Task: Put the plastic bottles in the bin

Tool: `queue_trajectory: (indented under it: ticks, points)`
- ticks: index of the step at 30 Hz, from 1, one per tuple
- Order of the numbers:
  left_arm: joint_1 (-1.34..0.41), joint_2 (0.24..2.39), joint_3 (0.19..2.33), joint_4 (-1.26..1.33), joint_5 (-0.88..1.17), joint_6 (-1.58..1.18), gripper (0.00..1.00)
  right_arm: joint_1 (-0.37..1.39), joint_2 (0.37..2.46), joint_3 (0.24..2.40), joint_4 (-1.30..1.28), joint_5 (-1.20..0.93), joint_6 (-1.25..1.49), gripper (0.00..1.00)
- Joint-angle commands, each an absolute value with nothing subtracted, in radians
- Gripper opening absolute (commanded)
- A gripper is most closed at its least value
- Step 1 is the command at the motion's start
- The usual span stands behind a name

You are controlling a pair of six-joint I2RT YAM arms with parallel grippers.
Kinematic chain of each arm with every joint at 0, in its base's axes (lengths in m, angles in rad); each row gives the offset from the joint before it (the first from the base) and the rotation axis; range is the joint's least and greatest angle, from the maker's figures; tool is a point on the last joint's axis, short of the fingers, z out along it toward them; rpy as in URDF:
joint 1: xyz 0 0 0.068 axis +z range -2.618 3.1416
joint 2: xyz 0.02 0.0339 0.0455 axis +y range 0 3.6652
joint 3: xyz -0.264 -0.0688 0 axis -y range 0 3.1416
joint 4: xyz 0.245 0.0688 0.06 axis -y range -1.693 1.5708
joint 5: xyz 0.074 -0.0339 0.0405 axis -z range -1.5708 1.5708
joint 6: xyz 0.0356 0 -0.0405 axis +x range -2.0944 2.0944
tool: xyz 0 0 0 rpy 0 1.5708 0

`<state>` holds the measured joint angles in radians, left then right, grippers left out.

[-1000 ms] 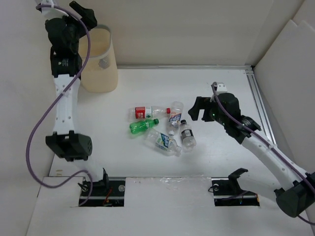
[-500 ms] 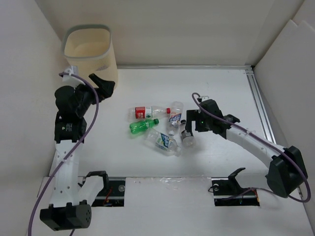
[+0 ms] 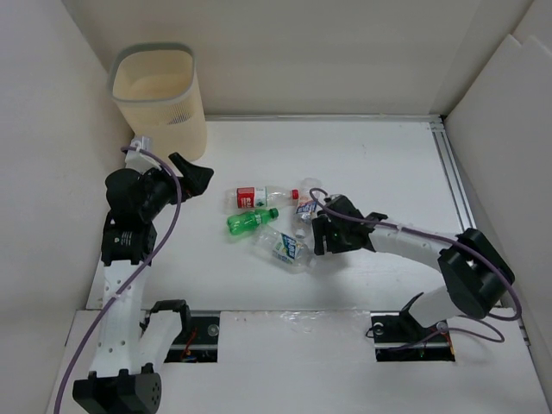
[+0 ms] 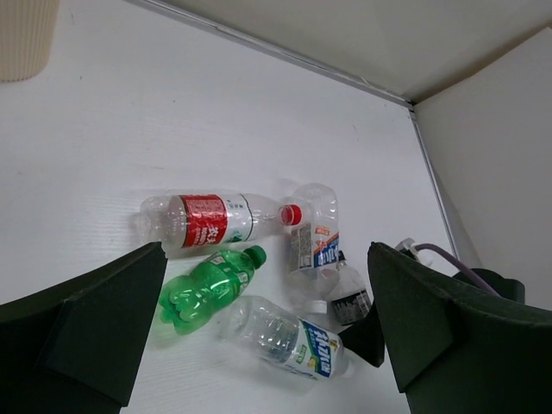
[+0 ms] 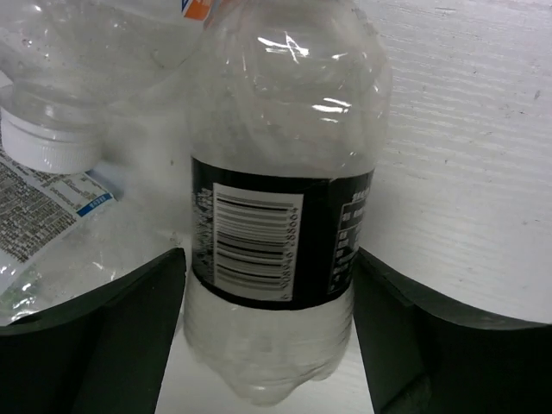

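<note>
Straddling the black-labelled bottle, the right hand had an unclear grip; the left hand hung released. Five plastic bottles lay on the table, none visibly in the bin toward ten o'clock.

A white table fills mid-frame, enclosed by cream panel walls; a metal rail lines its right edge.

A robotics lab test cell. White panel walls box in a white worktop; an aluminium rail edges it.
</note>
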<state>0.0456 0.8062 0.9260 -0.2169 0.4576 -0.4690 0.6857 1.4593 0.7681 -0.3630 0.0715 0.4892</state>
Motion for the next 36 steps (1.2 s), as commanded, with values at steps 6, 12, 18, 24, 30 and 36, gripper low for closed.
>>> queue_trajectory:
  ticks: [6, 12, 18, 24, 30, 36]
  points:
    - [0.043, 0.787, 0.923, -0.189, 0.502, -0.451, 1.00, 0.698, 1.474, 0.758, -0.320, 0.146, 0.552, 0.13]
    - [0.043, 0.836, 0.923, -0.124, 0.615, -0.478, 1.00, 0.718, 1.246, 0.781, -0.515, 0.274, 0.609, 0.04]
    - [-0.140, 0.985, 1.009, 0.026, 0.663, -0.534, 1.00, 0.718, 0.975, 0.932, -0.609, 0.296, 0.548, 0.00]
    - [-0.483, 1.167, 1.164, 0.184, 0.629, -0.543, 1.00, 0.651, 0.919, 0.988, -0.312, -0.128, 0.371, 0.00]
    - [-0.626, 1.278, 1.270, 0.298, 0.649, -0.574, 1.00, 0.615, 0.896, 0.988, -0.042, -0.448, 0.385, 0.00]
    - [-0.666, 1.342, 1.260, 0.403, 0.701, -0.615, 1.00, 0.624, 0.899, 1.006, 0.006, -0.498, 0.394, 0.00]
